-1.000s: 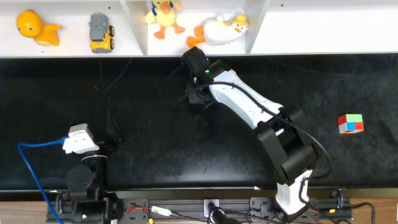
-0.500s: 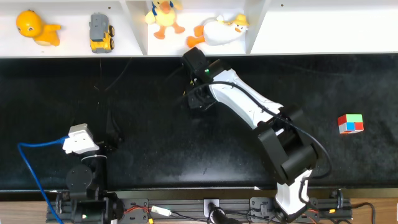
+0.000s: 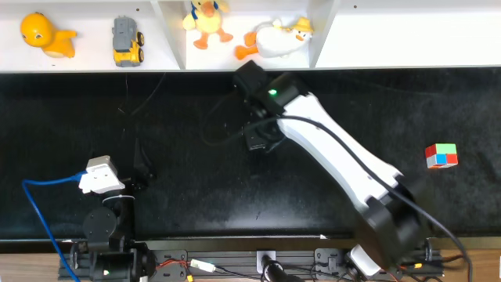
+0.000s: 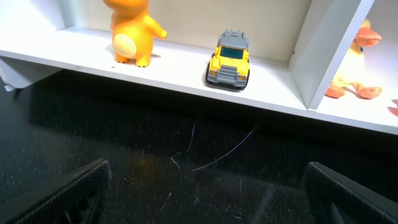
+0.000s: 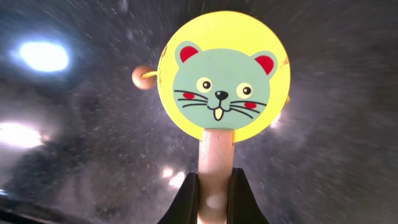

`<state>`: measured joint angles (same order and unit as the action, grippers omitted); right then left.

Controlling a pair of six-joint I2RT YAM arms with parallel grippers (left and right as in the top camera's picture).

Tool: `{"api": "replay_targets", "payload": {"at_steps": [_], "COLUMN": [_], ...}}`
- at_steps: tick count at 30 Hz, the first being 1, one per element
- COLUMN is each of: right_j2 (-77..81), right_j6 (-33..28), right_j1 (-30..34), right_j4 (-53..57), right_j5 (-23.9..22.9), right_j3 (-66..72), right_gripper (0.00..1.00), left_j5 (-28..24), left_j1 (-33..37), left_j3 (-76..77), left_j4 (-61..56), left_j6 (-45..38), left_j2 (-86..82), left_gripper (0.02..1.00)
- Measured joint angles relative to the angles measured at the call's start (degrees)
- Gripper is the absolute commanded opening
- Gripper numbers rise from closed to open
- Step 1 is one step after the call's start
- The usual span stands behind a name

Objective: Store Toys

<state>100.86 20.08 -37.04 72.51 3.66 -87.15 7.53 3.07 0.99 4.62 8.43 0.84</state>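
The right pincer [image 5: 215, 188] is pinching the pale wooden handle of a round yellow drum rattle [image 5: 222, 84] with a green mouse face painted on its disc and a small wooden bead hanging at its side. It holds the rattle over the black tabletop [image 3: 196, 180], near the front edge of the white shelf [image 3: 391, 39]. The left pincer [image 4: 211, 190] is spread wide and holds nothing, well above the tabletop and facing the shelf. On the shelf sit an orange toy figure [image 3: 45, 33], a yellow-and-grey toy truck [image 3: 127, 41], a yellow plush duck [image 3: 207, 22] and a white plush goose [image 3: 278, 37]. A multicoloured cube [image 3: 441, 155] lies on the tabletop, well apart to the right.
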Motion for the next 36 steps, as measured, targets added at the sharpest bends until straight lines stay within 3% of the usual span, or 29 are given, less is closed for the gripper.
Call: {"api": "replay_targets", "payload": {"at_steps": [9,20,27,36], "right_j2": [-17.31,-26.62,-25.4,-16.74], "right_j6": [3.67,5.18,0.59,-8.41], "right_j1": [5.57,24.39,32.81,35.89], "right_j4": [0.13,-1.88,-10.16,-19.43], "right_j5": [-4.17,-8.81,-8.74,-3.26], "right_j3": [10.4,16.46,16.46,16.46], "right_gripper": [0.045,0.045,0.045,0.047], "left_j5": [0.0,0.0,0.0,0.0], "left_j1": [0.0,0.0,0.0,0.0], "left_j3": [0.0,0.0,0.0,0.0], "left_j4": [0.0,0.0,0.0,0.0], "left_j6": [0.0,0.0,0.0,0.0], "left_j2": [0.0,0.0,0.02,0.0], "left_gripper": [0.998,0.998,0.998,0.998]}}
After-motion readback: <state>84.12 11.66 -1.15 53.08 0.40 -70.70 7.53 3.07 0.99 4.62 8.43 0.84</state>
